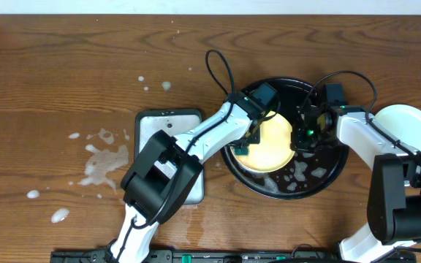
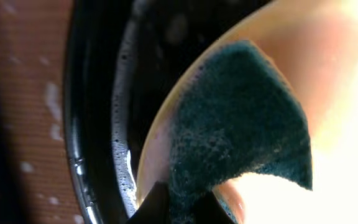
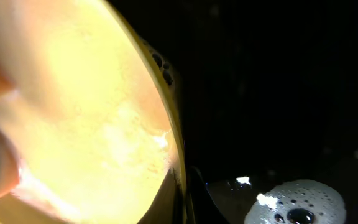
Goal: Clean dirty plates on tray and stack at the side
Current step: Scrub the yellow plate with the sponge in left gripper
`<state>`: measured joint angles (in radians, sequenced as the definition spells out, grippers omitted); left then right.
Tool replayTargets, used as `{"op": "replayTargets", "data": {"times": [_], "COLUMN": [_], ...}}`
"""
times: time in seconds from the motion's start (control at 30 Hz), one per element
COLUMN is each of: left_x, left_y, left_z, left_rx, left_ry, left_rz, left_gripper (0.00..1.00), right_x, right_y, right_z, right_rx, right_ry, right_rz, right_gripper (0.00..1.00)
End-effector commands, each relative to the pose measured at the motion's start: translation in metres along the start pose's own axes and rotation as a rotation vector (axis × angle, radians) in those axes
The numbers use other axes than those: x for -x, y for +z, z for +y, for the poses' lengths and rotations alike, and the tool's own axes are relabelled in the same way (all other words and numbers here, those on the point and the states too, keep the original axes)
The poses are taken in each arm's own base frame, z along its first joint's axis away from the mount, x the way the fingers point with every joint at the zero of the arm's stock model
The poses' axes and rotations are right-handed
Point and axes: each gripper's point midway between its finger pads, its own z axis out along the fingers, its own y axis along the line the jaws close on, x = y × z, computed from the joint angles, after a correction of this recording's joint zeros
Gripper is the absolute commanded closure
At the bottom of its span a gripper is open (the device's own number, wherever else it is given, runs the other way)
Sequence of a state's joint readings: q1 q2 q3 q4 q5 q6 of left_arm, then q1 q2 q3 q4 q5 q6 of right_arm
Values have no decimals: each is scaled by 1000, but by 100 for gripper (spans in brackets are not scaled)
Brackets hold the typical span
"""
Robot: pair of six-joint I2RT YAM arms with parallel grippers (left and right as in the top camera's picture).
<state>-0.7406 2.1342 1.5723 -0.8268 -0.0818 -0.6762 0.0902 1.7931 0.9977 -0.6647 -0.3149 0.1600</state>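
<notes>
In all three views is a sponge [image 2: 241,118] seen, clamped in the left gripper [image 2: 176,200] and laid on the yellow plate [image 1: 269,142]; foam [image 3: 297,199] is shown by the right wrist view. From overhead, both arms are reached over the tray [image 1: 335,166], the right gripper [image 1: 299,139] closed on the plate's right rim. The plate is faced upward, left of the tray's centre. A pale plate [image 1: 408,128] is set on the table right of the tray.

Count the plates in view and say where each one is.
2. A pale yellow plate sits in the black tray. A pale plate lies on the table at the right edge. Another could be stacked beneath that one, unseen.
</notes>
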Motion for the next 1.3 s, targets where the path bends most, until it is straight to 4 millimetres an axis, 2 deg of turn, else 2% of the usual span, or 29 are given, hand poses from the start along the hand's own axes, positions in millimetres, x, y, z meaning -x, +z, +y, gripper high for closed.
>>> {"op": "replayTargets", "data": {"times": [0.0, 0.13, 0.2, 0.27, 0.43, 0.57, 0.67, 0.8, 0.93, 1.07, 1.17, 1.27], "left_x": [18, 4, -6, -16, -38, -56, -62, -52, -30, -5, 8, 17], "left_y": [23, 28, 24, 19, 15, 12, 16, 26, 17, -12, -40, -77], "left_z": [40, -22, -56, -79, -102, -114, -104, -63, -22, 0, 2, 4], "left_rx": [185, -128, -304, -418, -462, -472, -405, -223, -65, -30, -75, -133], "left_ry": [-3, -18, -11, 2, 66, 220, 255, 187, 129, 82, 57, 40], "left_rz": [-73, 43, 119, 175, 206, 193, 192, 171, 106, 14, -42, -102], "left_gripper": [92, 91, 91, 91, 90, 89, 91, 92, 92, 92, 92, 92], "right_x": [-9, -9, -9, -9, -9, -9, -9, -9, -8, -8, -8, -5], "right_y": [7, 7, 7, 7, 7, 7, 7, 7, 7, 7, 6, -1], "right_z": [-16, -16, -16, -16, -16, -16, -16, -16, -16, -16, -16, -16], "right_rx": [-70, -70, -70, -70, -70, -70, -70, -70, -70, -70, -70, -85], "right_ry": [12, 12, 12, 12, 12, 12, 12, 11, 11, 11, 10, 4], "right_rz": [29, 30, 30, 30, 30, 30, 30, 29, 28, 28, 25, 1], "right_gripper": [99, 99, 99, 99, 99, 99, 99, 99, 99, 99, 99, 99]}}
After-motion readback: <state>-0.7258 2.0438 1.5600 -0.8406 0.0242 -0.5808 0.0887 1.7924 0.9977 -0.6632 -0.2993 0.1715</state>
